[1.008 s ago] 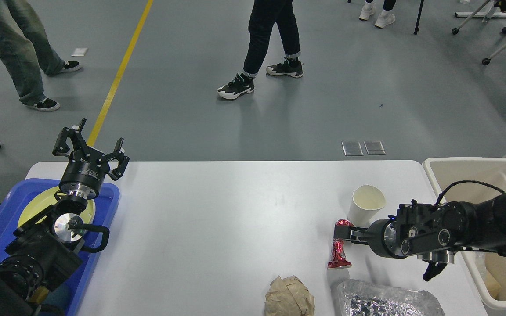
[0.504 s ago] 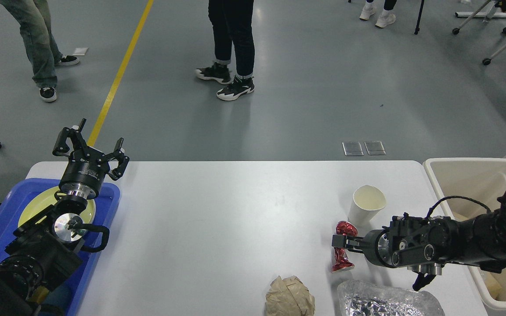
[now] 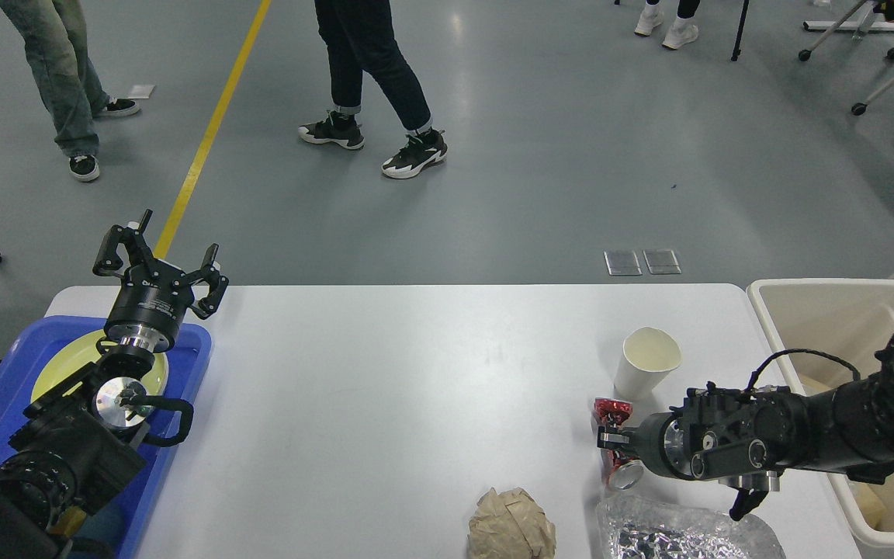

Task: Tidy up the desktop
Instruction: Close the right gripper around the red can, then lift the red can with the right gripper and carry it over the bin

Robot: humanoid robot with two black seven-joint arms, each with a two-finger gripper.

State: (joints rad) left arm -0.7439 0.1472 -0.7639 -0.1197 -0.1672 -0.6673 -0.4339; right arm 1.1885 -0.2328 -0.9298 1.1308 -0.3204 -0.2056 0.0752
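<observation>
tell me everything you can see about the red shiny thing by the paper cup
The red can looks like crushed, shiny red metal with a silvery end facing the near edge of the desktop. It is pinched in the middle and sits just in front of the white paper cup, beyond the foil sheet. The right gripper is at its waist, its fingers closed around it and hiding part of it. Whether the can rests on the desktop or is slightly lifted cannot be told.

The left arm is rising from the lower left, its left gripper (image 3: 158,260) pointing level toward the far side with fingers spread wide; the right arm is reaching in horizontally from the right edge, its right gripper (image 3: 610,439) pointing left, finger spacing unclear.
</observation>
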